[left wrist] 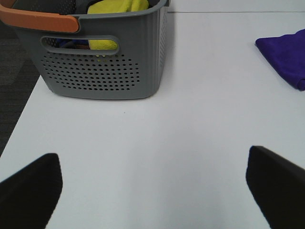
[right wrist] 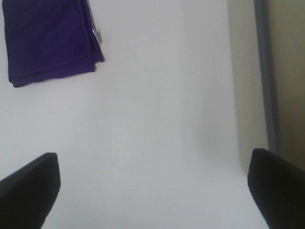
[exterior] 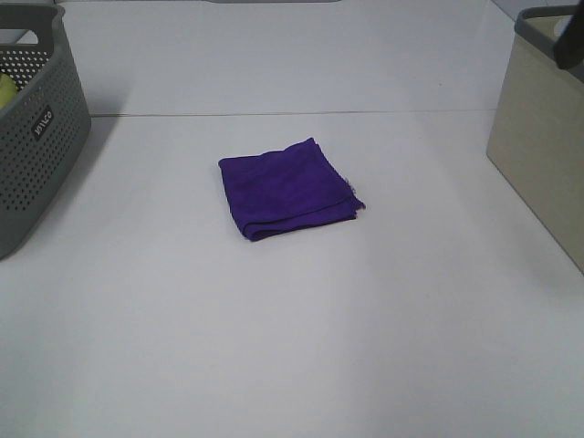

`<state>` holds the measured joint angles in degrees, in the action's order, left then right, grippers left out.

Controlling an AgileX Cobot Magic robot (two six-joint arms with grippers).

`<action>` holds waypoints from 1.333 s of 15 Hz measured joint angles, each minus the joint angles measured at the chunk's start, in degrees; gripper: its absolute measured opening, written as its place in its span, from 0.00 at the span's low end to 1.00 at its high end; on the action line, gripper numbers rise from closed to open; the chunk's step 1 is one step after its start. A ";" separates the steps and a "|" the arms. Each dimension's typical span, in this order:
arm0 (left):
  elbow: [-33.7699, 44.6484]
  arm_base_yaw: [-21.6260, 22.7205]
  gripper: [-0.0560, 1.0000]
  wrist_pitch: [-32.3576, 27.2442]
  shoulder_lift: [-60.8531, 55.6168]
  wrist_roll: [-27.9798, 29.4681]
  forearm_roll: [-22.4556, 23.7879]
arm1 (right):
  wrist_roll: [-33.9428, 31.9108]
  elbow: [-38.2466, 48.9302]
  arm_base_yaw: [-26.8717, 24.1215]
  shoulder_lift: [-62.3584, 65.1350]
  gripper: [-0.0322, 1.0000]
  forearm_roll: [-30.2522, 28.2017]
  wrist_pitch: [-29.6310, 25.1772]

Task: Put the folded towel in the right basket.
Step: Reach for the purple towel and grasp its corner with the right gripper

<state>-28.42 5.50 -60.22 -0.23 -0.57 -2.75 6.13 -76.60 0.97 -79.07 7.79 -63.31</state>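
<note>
Purple towel, folded square, is lying flat mid-table. Left of towel: grey perforated basket is running off frame. Right of towel: beige basket is also running off frame. White table is bearing everything. The left gripper and right gripper are hanging wide open, empty.

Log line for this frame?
phase: before grasp | purple folded towel: flat on table, untouched | left gripper: open, empty | right gripper: open, empty | beige basket: right edge, towel not inside
</note>
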 joint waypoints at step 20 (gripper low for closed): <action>0.00 0.00 0.99 0.00 0.00 0.00 0.00 | 5.27 -36.90 11.86 -60.10 0.95 11.97 4.24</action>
<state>-28.42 5.50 -60.22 -0.23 -0.57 -2.75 11.40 -113.50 12.83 -139.17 19.77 -59.07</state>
